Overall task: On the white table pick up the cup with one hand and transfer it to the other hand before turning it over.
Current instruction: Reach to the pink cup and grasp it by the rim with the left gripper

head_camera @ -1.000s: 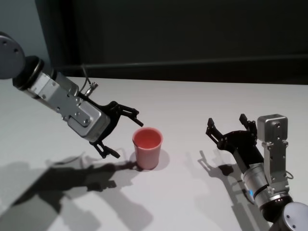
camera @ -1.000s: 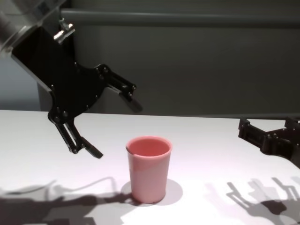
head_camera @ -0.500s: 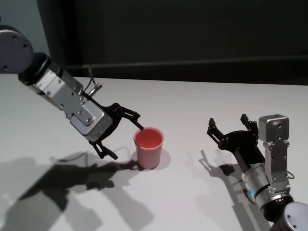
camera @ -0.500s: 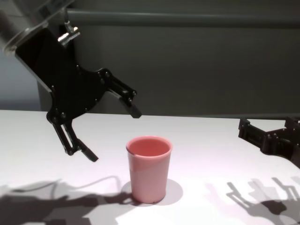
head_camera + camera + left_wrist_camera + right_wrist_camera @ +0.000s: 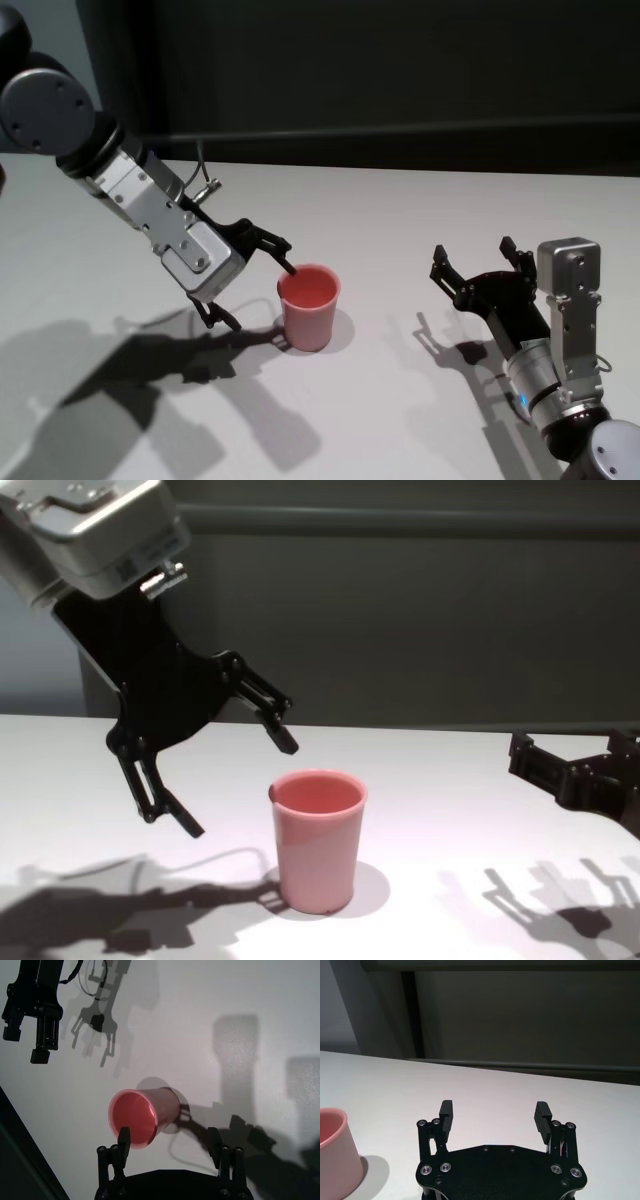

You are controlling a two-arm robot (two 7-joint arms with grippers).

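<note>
The salmon-pink cup (image 5: pixel 308 305) stands upright, mouth up, on the white table (image 5: pixel 400 220). It also shows in the chest view (image 5: pixel 317 840), the left wrist view (image 5: pixel 142 1116) and at the edge of the right wrist view (image 5: pixel 335 1155). My left gripper (image 5: pixel 258 295) is open and tilted, just left of the cup. One fingertip (image 5: pixel 288 745) is close by the rim and the other (image 5: pixel 190 830) hangs lower beside the cup's wall. It holds nothing. My right gripper (image 5: pixel 472 255) is open and empty, hovering low over the table well to the right of the cup.
A dark wall with a ledge (image 5: pixel 400 130) runs along the table's far edge. The arms' shadows (image 5: pixel 150 370) fall on the table at front left and front right. Nothing but the cup shows on the table.
My left gripper has moved lower and closer to the cup, its upper fingertip now by the rim. The cup and the right arm have not moved.
</note>
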